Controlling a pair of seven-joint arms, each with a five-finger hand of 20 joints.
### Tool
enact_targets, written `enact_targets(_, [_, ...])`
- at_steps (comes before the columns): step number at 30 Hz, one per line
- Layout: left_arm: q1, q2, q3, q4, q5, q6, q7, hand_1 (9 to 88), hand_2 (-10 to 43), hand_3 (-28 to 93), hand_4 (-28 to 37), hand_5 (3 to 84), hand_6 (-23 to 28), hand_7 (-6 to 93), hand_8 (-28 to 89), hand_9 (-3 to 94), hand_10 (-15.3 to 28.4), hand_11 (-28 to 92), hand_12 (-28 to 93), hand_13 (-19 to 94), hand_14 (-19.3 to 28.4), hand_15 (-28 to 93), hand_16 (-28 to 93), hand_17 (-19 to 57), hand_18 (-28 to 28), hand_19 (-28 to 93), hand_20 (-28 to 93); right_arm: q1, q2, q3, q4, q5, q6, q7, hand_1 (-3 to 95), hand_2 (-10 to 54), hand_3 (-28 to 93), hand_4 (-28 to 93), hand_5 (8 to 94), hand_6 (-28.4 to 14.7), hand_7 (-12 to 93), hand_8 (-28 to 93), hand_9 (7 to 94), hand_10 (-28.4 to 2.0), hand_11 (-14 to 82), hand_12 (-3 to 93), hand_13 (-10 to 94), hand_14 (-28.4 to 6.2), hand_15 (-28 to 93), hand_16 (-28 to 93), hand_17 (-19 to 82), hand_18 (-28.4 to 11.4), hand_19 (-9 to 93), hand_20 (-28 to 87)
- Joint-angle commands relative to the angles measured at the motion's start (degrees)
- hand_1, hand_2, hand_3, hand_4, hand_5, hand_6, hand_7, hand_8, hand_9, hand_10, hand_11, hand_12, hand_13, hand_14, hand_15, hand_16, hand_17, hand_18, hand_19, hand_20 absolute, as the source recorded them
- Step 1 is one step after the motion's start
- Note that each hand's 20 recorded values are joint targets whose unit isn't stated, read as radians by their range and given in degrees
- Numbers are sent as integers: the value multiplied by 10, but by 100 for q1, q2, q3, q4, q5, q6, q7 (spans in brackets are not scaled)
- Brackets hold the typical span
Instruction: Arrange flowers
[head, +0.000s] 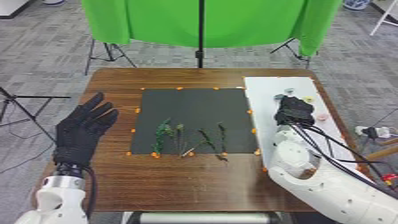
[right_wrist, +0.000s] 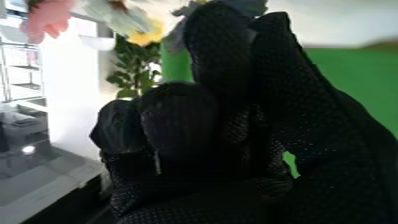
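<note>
Fabric-looking flower heads lie on a smooth white rectangular board (head: 265, 95) at the table's right: a ruffled grey-blue bloom (head: 289, 91), a pale yellow one (head: 308, 99) and a rounded pink one (head: 322, 117). The right hand (head: 294, 111), in black mesh-textured glove fabric, is over the board, right beside the grey-blue petals; whether it grips them I can't tell. A creamy white bloom (right_wrist: 120, 17) shows in the wrist view, between pink and yellow.

Next to the board, slender green stems (head: 161, 135), some bushy with leaves, lie roughly side by side on the near part of a flat, dark square sheet (head: 195, 107), edged with small orange markers (head: 179, 88). Left of it, above the glossy brown wooden table (head: 178, 187), is the black-gloved left hand (head: 78, 132), its fingers straight and slightly spread. Beyond the table hangs smooth green cloth (head: 151, 22).
</note>
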Motion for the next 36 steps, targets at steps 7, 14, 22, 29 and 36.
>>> enact_targets(7, [45, 69, -25, -82, 28, -16, -40, 235, 79, 794, -267, 416, 110, 115, -88, 365, 204, 252, 102, 259, 268, 471, -86, -78, 258, 567, 183, 416, -728, -43, -803, -520, 611, -772, 589, -95, 684, -283, 903, -5, 170, 68, 933, -83, 289, 302, 805, -72, 748, 191, 423, -244, 932, 504])
enact_targets(14, [-213, 195, -56, -138, 66, -36, -23, 236, 78, 797, -269, 422, 112, 126, -90, 370, 208, 271, 104, 262, 271, 486, -86, -76, 258, 571, 185, 851, -2268, -420, -382, -70, 418, -2269, 598, -95, 669, -283, 903, -7, 168, 73, 926, -82, 304, 293, 794, -75, 759, 199, 408, -239, 932, 521])
enact_targets(22, [-1001, 518, 383, 67, 58, 39, -21, 232, 74, 809, -282, 432, 110, 173, -120, 384, 215, 382, 65, 281, 283, 605, -137, -70, 264, 595, 183, 1440, -3232, -1265, 595, 747, 438, -2639, 647, -95, 584, -283, 911, 5, 180, 64, 909, -85, 351, 251, 785, -71, 776, 199, 382, -225, 932, 552])
enact_targets(29, [-1206, 516, 497, 145, 77, 62, -51, 231, 76, 804, -282, 424, 97, 178, -129, 385, 191, 475, 10, 322, 271, 714, -198, -63, 270, 635, 166, 1301, -3377, -1368, 781, 590, -75, -3011, 606, -95, 648, -283, 910, 10, 189, 53, 933, -85, 349, 261, 791, -73, 778, 198, 377, -229, 932, 557])
enact_targets(36, [-1394, 581, 598, 230, 31, 36, 86, 231, 77, 801, -277, 418, 106, 136, -100, 364, 180, 315, 68, 251, 222, 260, 0, -70, 256, 675, -53, 1277, -3232, -1426, 774, 742, -562, -3512, 538, -95, 713, -283, 853, 22, 195, 33, 888, -84, 376, 278, 748, -81, 793, 200, 340, -225, 932, 544])
